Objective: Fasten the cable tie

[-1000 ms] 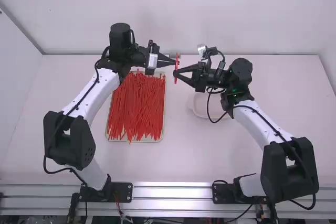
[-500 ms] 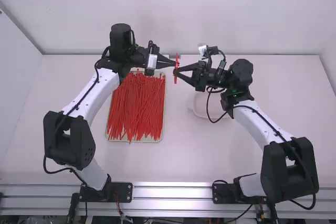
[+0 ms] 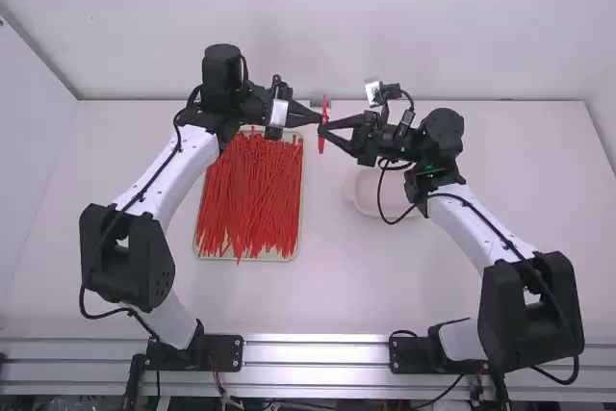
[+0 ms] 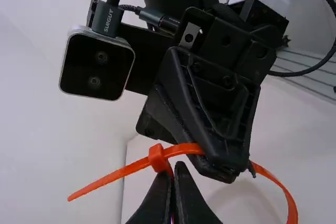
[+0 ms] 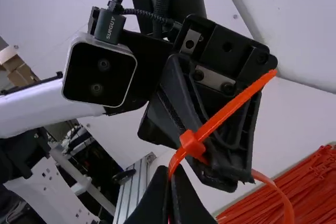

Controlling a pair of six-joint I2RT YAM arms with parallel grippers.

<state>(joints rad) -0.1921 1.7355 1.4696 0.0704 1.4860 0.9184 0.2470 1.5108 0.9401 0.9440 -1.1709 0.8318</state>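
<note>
A lab bench — white table [image 3: 577, 190], aluminium mounting rail [image 3: 318, 351].

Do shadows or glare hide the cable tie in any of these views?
No. High view: even light, faint shadows on the white table; the thin red plastic cable tie stands out between the left gripper and the right gripper. Left wrist view: the tie reads clearly against the right gripper's matt black, no glare. Right wrist view: likewise against the left gripper.
</note>
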